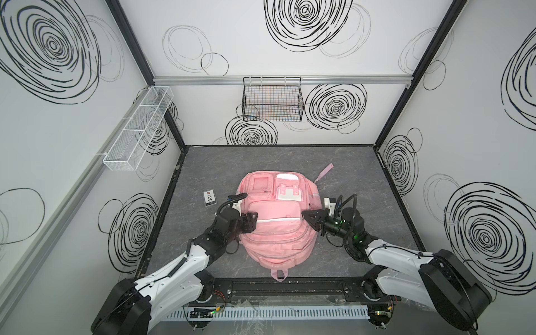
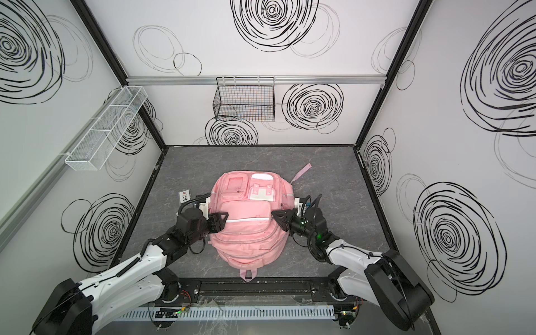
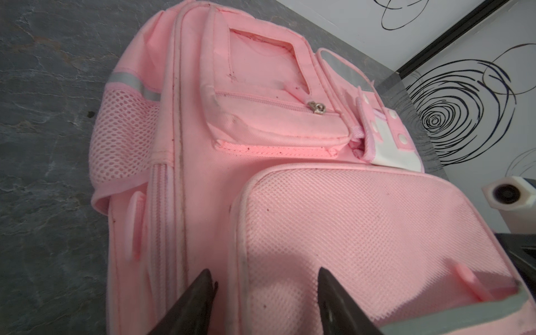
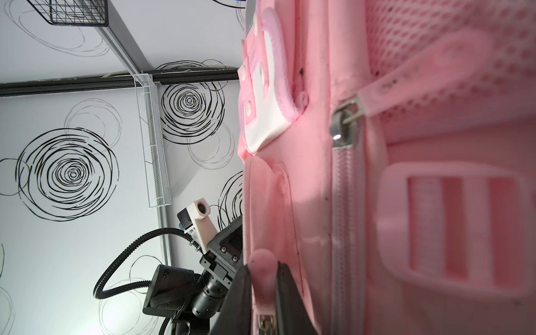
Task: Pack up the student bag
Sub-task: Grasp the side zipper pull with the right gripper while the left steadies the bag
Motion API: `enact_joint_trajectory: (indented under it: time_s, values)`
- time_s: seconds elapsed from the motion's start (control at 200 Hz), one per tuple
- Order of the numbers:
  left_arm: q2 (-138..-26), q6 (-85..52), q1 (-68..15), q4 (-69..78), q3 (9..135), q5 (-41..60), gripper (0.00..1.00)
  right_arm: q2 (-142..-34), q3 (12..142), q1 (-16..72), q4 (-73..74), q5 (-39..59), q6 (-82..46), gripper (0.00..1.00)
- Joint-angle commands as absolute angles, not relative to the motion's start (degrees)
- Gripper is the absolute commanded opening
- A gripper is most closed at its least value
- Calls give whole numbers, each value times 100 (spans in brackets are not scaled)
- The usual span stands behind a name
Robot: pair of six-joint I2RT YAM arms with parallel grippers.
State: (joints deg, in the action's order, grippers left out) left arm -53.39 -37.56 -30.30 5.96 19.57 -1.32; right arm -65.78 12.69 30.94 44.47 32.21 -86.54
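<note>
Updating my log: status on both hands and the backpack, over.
Left hand open at front pocket. Right hand pinching zipper pull. Backpack flat, front up. Nothing blocking.

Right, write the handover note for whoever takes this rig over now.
Left gripper: open, straddling the front pocket edge.
Right gripper: shut on a pink zipper pull at the bag's right side.
Student bag: flat on the table, front up, handle toward the robot.
Small card: on the table, on the bag's left-arm side.
Done: pull gripped. Left: unzip, pack, close; nothing visibly packed.
</note>
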Motion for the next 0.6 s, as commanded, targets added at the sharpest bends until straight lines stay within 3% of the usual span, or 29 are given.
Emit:
enact_joint_trajectory:
  time_s: [0.0,0.225,0.45,0.59]
  values:
    - [-5356,-3850,-2988,765,1893,-106,61,-6544,1262,3074,4832,3276,-8453,13]
    - [-5147,-3234,-3016,510,2328,-119,61,-6068,1732,3148,3594,2757,-7040,0]
    - [-5726,-2319,-3063,-471,3608,-5,63,-6163,1870,3007,3665,2752,-6037,0]
    - [-6293,-2566,-3097,-338,3935,295,64,-6313,1855,2816,3986,2922,-5714,0]
